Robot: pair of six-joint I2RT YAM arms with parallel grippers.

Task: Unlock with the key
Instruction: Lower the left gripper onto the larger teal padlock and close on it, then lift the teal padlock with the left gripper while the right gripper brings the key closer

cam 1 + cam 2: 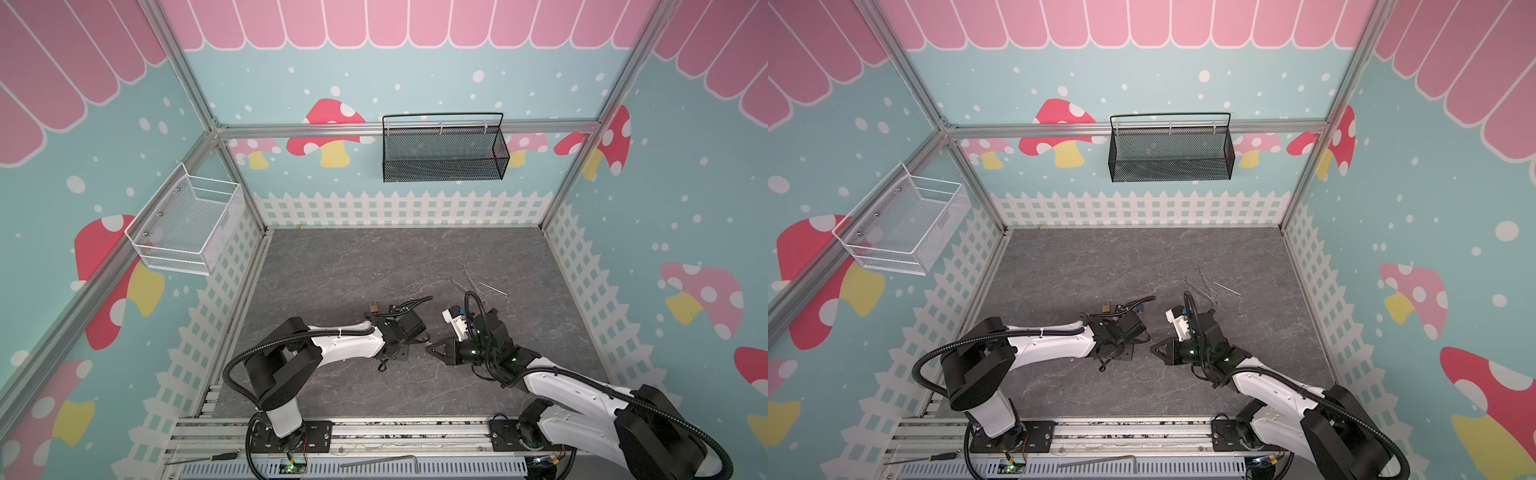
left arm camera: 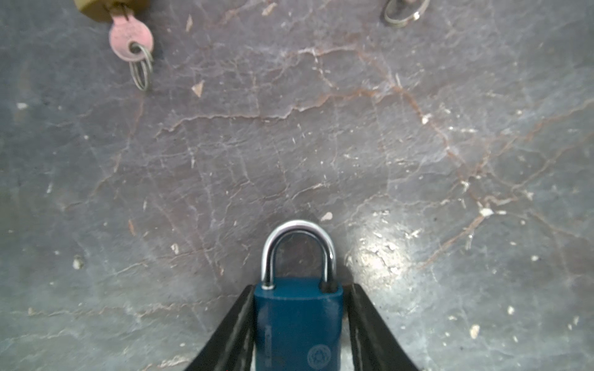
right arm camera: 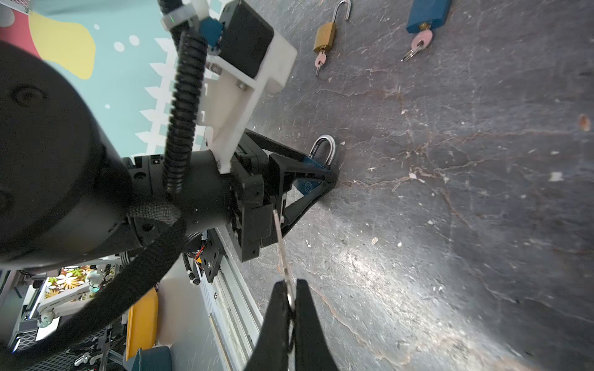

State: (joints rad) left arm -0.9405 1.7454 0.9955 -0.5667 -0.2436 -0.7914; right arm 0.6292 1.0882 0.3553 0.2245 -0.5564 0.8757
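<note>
**Q:** What marks the lock?

**A:** A blue rectangular metal padlock [image 2: 297,321] with a round emblem low on its face. Its silvery steel shackle [image 2: 299,234] is seated at both legs. It sits between the fingers of the left end effector [image 2: 301,286], which is part-open: one pad is against the body and a dark sliver shows beside the other.

**Q:** And the key?

**A:** A slim silver metal key [image 3: 282,247], pinched in the fully closed right end effector [image 3: 291,286]. Its blade is aimed at the left arm, clear of the padlock.

**Q:** Room to move?

**A:** Both meet mid-width on the dark grey stone-patterned bench [image 1: 353,266], near the front aluminium rail [image 1: 374,428]. Bare surface stretches away behind them (a brass padlock [image 1: 374,308] with a pink key [image 3: 320,59] lies just behind the left wrist, loose spanners [image 1: 469,282] behind the right).
</note>
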